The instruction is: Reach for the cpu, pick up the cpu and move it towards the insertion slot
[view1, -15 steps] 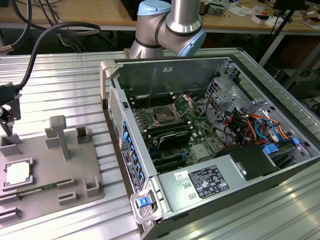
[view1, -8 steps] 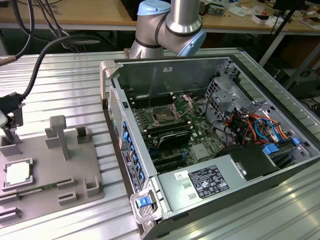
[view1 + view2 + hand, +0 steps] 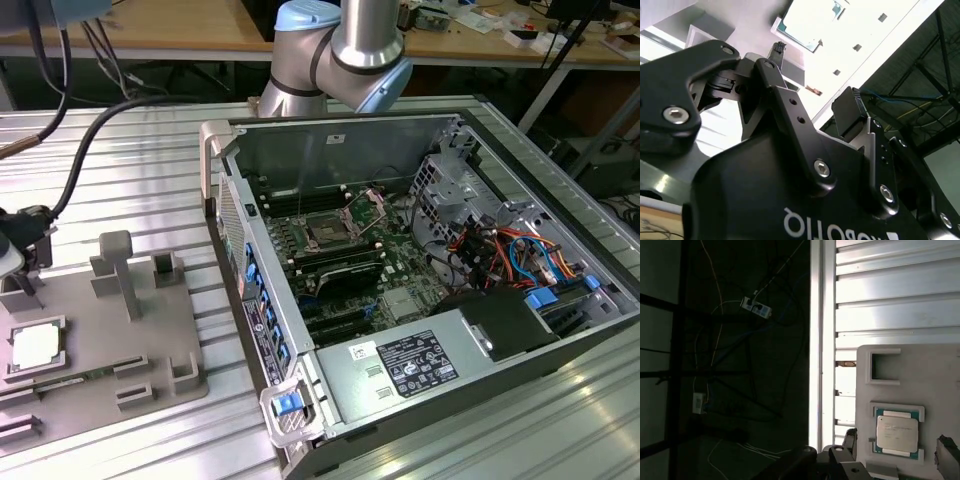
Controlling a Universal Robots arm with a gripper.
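One robot arm [image 3: 355,40] is carrying one gripper [image 3: 20,275] with two fingers [image 3: 850,437]. One cpu [image 3: 38,345] is lying just beneath that gripper, and one grey holder tray [image 3: 120,340] is bearing it. Well apart from the gripper, one open computer case [image 3: 340,140] is sitting on the slatted bench; inside it, one insertion slot [image 3: 328,232] is lying on the board and one white-labelled power-supply box [image 3: 400,365] is filling the corner

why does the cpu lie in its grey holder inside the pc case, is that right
Not quite: the cpu lies in its grey holder, but outside the pc case, on the metal table at the exterior view's left.
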